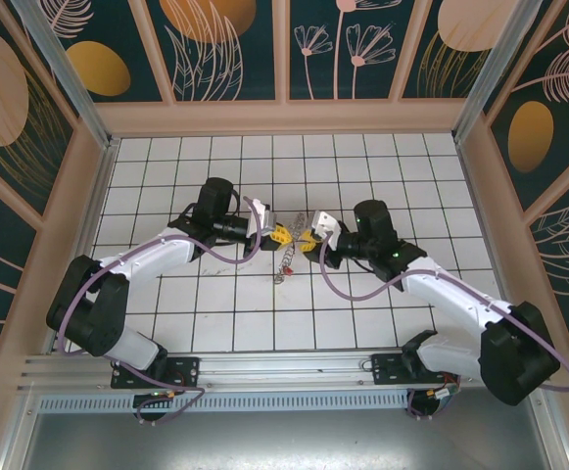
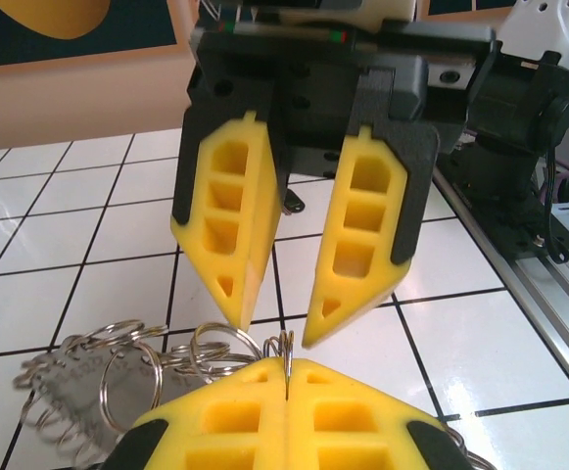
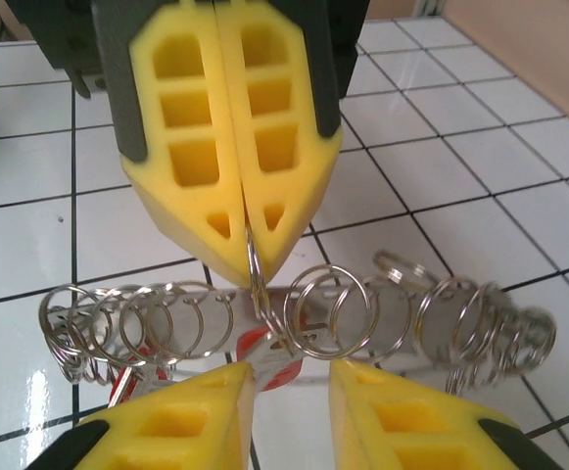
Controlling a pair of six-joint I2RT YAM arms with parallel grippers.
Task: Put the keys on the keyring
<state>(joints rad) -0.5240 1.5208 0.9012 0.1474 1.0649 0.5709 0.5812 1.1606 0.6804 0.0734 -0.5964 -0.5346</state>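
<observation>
My left gripper [image 1: 279,235] is shut on one thin split ring of the keyring [image 3: 362,308], a silvery strip strung with several wire loops. In the left wrist view that ring stands edge-on between the closed yellow pads of the left gripper [image 2: 287,367]. Facing it, my right gripper [image 3: 292,377] is open with its pads apart. A red-headed key [image 3: 274,354] hangs on the pinched ring, against the inner edge of the right gripper's left pad. More red shows lower left among the loops. The rest of the keyring [image 1: 284,262] dangles below both grippers.
White tiled floor [image 1: 362,176] stretches all around, enclosed by peach walls [image 1: 284,116]. The metal rail [image 1: 284,370] with both arm bases runs along the near edge.
</observation>
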